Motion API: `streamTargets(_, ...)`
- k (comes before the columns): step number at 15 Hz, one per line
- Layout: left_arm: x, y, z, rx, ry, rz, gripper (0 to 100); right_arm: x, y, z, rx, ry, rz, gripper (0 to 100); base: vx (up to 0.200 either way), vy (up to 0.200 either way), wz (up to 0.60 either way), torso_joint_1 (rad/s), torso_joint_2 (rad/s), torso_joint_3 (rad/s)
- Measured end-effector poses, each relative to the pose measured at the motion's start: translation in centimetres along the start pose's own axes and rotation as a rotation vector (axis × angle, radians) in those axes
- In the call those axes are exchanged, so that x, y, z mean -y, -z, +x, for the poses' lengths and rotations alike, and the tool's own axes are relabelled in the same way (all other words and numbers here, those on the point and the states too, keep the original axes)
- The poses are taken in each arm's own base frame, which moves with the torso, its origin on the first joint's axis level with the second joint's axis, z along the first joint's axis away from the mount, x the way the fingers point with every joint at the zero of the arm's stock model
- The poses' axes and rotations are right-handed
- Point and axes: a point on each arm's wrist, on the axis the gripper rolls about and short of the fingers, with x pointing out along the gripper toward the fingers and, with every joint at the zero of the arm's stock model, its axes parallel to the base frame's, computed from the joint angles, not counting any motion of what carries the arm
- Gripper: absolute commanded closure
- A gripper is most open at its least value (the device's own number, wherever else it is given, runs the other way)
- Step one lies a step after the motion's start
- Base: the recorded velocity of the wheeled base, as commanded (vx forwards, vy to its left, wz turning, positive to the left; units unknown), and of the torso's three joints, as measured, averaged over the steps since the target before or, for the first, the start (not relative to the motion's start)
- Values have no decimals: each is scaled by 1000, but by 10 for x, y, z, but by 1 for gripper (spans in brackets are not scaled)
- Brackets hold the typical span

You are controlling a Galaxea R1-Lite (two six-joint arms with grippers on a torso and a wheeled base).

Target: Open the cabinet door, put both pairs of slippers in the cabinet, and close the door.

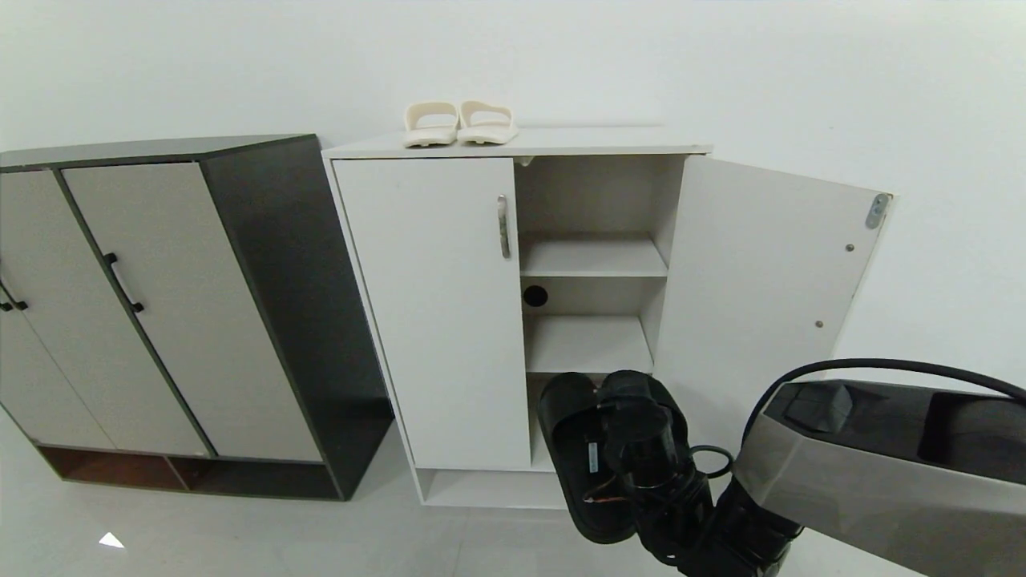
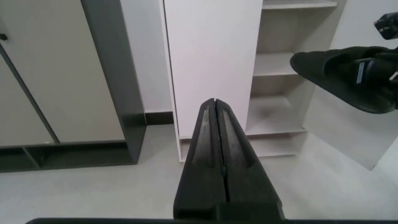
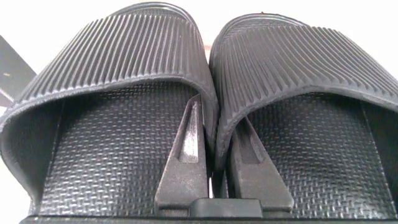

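The right gripper (image 3: 217,115) pinches the black slippers (image 1: 573,449) by their adjoining straps, just before the cabinet (image 1: 433,320) opening; it should enter level, clear of the door (image 1: 761,288); the left gripper (image 2: 215,106) fingers meet, empty.

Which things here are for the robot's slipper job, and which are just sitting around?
For the job: black slippers, right gripper holding them, cream slippers, white cabinet, its open door.
Just there: grey cabinet, left gripper.
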Motion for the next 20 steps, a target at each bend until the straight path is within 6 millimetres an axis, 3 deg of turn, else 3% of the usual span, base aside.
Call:
streamTargets(10, 0, 0, 0, 0, 2, 1, 100, -17, 8, 30, -7, 8, -3, 100, 0, 0, 0, 1, 2, -188)
streamTargets(13, 0, 0, 0, 0, 2, 2, 100, -19, 7, 30, 22, 26, 6, 100, 0, 0, 0, 7, 7, -173)
streamTargets(17, 0, 0, 0, 0, 2, 4, 100, -23, -9, 25, 181, 75, 15, 100, 0, 0, 0, 1, 1, -16)
streamTargets(20, 0, 0, 0, 0, 2, 5, 100, -22, -6, 28, 179, 88, 9, 100, 0, 0, 0, 0, 0, 0)
